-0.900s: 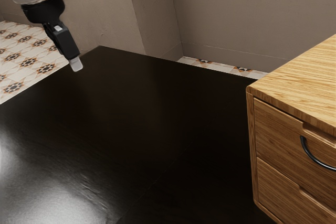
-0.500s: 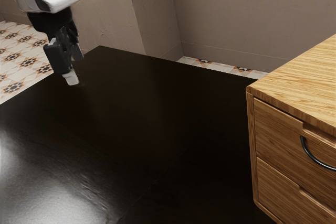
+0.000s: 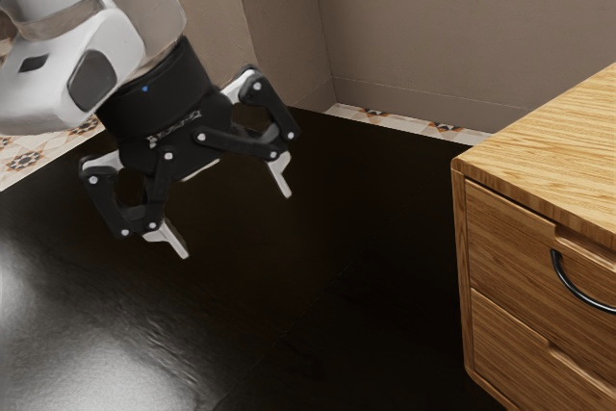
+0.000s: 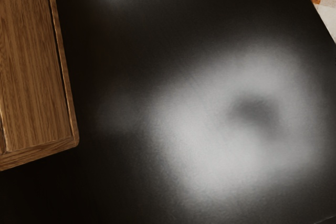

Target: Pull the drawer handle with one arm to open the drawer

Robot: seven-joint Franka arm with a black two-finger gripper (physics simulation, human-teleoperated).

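One drawer handle (image 3: pixel 570 289), long axis horizontal

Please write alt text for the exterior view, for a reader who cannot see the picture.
A black two-finger gripper hangs above a glossy black table, its jaws wide open and empty. At the exterior view's right stands a light wooden drawer cabinet, its drawers shut, with a dark curved metal handle far from the gripper.
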